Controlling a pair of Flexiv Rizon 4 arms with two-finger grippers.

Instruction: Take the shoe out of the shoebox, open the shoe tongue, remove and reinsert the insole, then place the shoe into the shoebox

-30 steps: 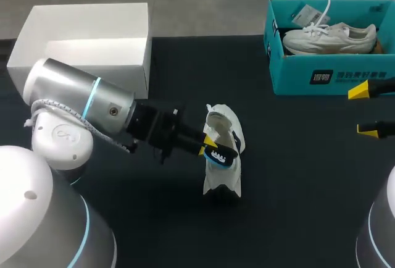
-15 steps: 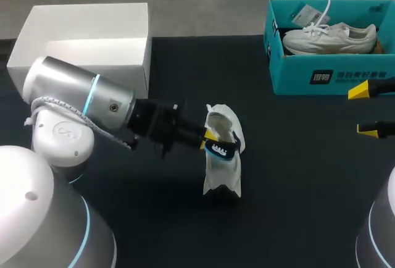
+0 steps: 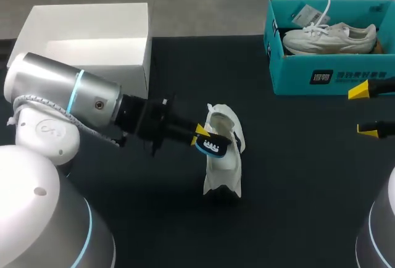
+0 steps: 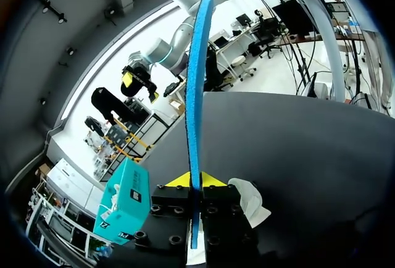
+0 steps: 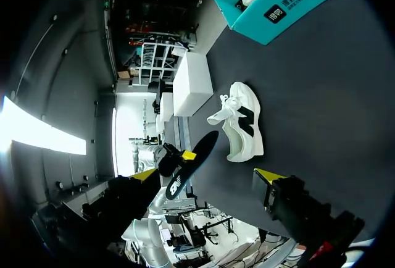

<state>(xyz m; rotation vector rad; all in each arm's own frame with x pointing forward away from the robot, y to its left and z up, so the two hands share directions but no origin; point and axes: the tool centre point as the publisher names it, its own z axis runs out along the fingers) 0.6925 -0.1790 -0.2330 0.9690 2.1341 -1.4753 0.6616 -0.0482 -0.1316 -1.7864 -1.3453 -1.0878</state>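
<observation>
Pinching the blue-backed foam insole [image 3: 213, 147], the left jaws are holding it just above the white sneaker [image 3: 225, 172] on the dark surface [image 3: 296, 175], seemingly for reinsertion. The right jaws are hanging wide and empty.

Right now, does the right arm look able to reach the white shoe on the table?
Probably yes: the right arm's fingers are open and empty, bare table between them and the shoe; the left arm's fingers hold the insole at the shoe's far side.
</observation>
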